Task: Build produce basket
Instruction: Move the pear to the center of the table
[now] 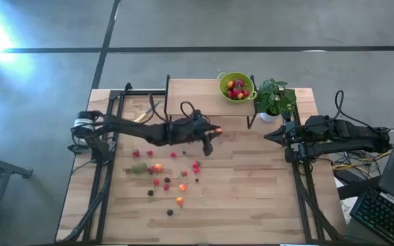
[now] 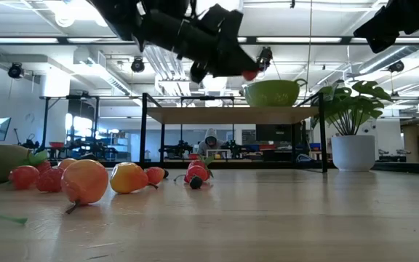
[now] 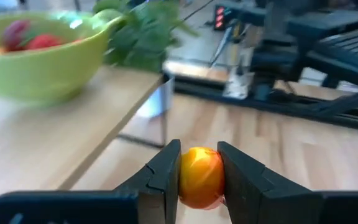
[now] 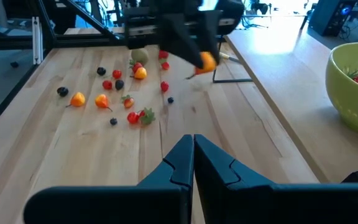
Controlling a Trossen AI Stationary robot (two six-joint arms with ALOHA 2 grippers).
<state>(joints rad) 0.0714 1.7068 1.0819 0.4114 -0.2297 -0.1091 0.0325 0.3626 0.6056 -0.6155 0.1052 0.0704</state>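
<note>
A lime-green produce basket [image 1: 237,87] stands on a raised wooden shelf at the table's far side and holds some red fruits. Loose produce [image 1: 164,179], small red, orange and dark fruits, lies on the table near the left of centre, with one brownish-green oval fruit [image 1: 139,169] among them. My left gripper [image 1: 215,131] hovers above the table's middle, shut on a small orange fruit [image 3: 199,176], short of the basket [image 3: 42,59]. My right gripper [image 4: 192,152] waits shut at the right side, holding nothing. My left gripper pinches the orange fruit by its two opposite sides [image 3: 183,177] between its two fingers. The fingers come nearly level from the table's left. The fruit [image 4: 207,61] is lifted clear of the table, well above the loose fruits.
A potted leafy plant [image 1: 274,99] stands right of the shelf, on the table. Black frame rails [image 1: 108,137] run along both sides of the table. Bare wood [image 1: 252,191] lies at the near right. A keyboard [image 1: 388,215] sits off the table's right.
</note>
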